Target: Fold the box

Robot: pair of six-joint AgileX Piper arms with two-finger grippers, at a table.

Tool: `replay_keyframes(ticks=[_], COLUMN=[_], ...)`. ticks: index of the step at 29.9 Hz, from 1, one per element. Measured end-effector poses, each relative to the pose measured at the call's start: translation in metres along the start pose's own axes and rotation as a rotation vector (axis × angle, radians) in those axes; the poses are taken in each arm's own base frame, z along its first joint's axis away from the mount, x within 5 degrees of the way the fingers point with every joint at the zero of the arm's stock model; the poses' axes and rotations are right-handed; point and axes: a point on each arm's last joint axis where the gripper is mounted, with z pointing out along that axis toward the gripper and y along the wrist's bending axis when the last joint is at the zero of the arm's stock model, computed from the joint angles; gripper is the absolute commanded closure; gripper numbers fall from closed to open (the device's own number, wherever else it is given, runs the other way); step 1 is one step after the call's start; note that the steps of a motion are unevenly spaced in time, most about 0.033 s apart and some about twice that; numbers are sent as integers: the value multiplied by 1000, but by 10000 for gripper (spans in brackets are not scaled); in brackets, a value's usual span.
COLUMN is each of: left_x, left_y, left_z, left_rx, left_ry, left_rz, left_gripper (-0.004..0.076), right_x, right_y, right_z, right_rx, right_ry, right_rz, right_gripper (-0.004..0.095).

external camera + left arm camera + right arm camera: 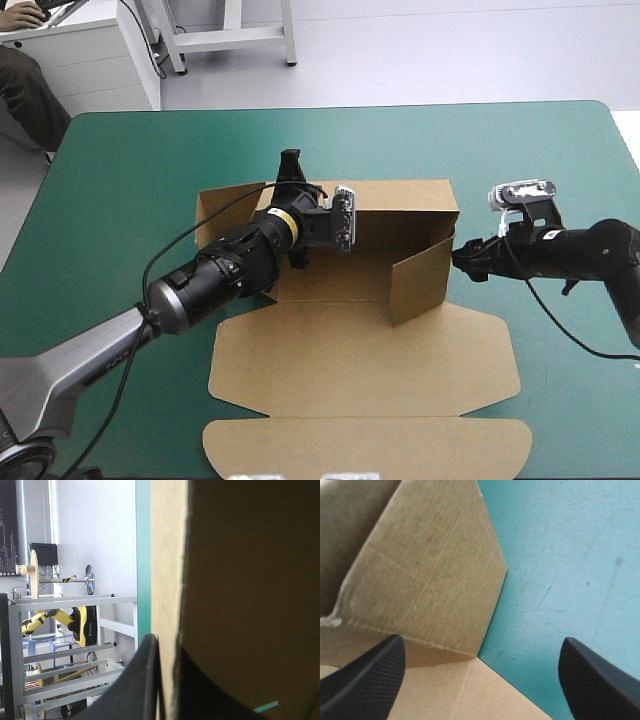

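The brown box (340,330) lies mid-table with its back wall (400,195) and right wall (420,275) raised and its lid (365,440) flat toward the front. My left gripper (290,162) reaches over the back wall's left part. In the left wrist view the left gripper (167,647) is all but shut, the board's edge (167,570) between its black fingers (137,680). My right gripper (462,255) sits just outside the right wall. In the right wrist view the right gripper (481,642) is open, with a brown flap (430,570) ahead and nothing between its fingers (370,675).
The lid's tuck flap (370,450) reaches almost to the table's front edge. The teal-green cover (120,200) stretches wide to the left of the box, beyond it and to its right (570,555).
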Motion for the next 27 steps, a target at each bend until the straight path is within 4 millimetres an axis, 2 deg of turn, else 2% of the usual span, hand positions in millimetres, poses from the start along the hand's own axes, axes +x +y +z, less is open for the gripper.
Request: replay_keyframes(ticks=[7,13,18,27], left_x=[0,0,0,-2], left_y=[0,0,-1,-6], left_z=[0,0,0,13], left_rx=[1,3,11,36], left_ry=[2,0,-2,16], left_rz=[0,-7,-22,-6], left_gripper=[731,731,731,731], right_x=[14,5,3,0], right_y=[9,16,20,20], right_z=[4,4,19,27], right_rx=[-91,-170,-224,-192], right_ry=[-14,-111,-102,-123], right_rz=[-62,-84,-92,-146], right_gripper=[150,159,186,212])
